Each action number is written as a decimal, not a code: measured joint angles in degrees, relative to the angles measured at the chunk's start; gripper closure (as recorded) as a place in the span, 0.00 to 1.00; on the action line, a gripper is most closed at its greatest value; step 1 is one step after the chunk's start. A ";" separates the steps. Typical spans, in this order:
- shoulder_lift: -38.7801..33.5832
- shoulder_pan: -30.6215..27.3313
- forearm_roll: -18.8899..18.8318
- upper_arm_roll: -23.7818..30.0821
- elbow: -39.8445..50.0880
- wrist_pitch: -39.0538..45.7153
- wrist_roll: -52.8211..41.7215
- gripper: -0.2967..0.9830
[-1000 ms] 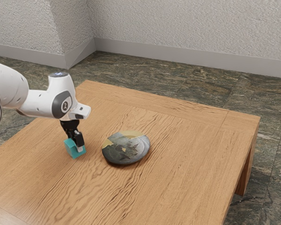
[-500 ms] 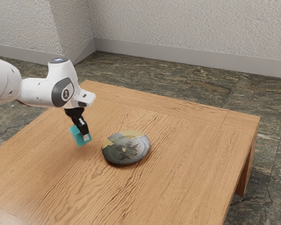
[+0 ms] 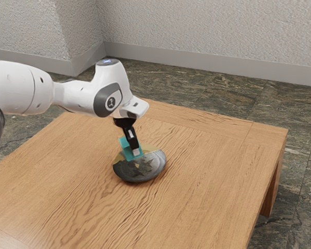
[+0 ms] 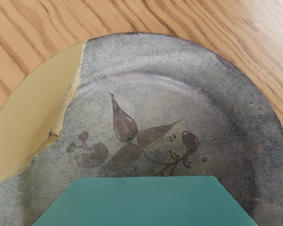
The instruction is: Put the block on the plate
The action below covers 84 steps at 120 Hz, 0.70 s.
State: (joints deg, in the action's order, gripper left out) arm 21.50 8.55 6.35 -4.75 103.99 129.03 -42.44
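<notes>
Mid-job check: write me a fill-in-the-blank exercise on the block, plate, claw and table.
The block is colored ____.
The claw holds the block ____ the plate.
A leafy design decorates the ____.
The table is made of ____.
Missing words: teal; above; plate; wood.

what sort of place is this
Probably a plain indoor room mocked up in simulation: a rough, pale wall with a grey baseboard, a dark stone-look floor, and a low wooden table where a robot arm works.
</notes>
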 joint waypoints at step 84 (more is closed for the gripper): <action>-7.62 0.29 -0.04 -0.50 -6.45 -11.08 2.75 0.25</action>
State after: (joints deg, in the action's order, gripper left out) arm 13.88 8.83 6.30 -5.25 97.54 117.94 -39.69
